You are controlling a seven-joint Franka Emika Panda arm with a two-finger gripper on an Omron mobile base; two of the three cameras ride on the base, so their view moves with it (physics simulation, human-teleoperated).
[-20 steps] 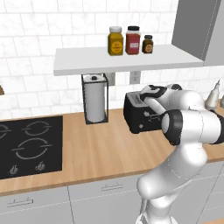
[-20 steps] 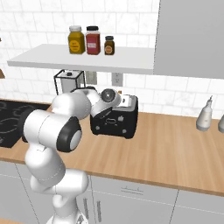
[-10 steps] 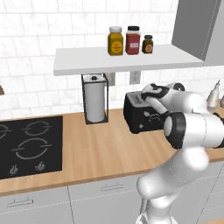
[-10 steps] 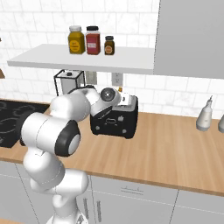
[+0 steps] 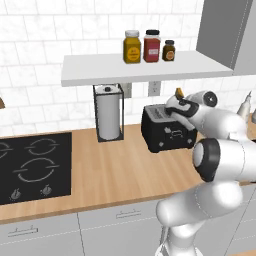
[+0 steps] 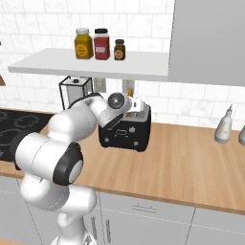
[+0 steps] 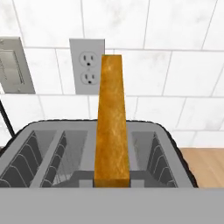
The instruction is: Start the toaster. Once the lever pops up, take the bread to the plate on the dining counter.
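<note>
A: Toaster (image 5: 167, 129) part is looking done to me. Bread (image 7: 113, 122) is standing edge-on right above the slots, crust toasty brown. Plate trip's still waiting though.

B: Agreed. Gripper (image 5: 176, 104) is sitting squeezed down to the slice's thickness over the top, so I'm guessing it's pinching the slice, but the fingertips are hiding. Toaster's a glossy black rounded box with a grey top and wire racks, parked on smooth light wood.
</note>
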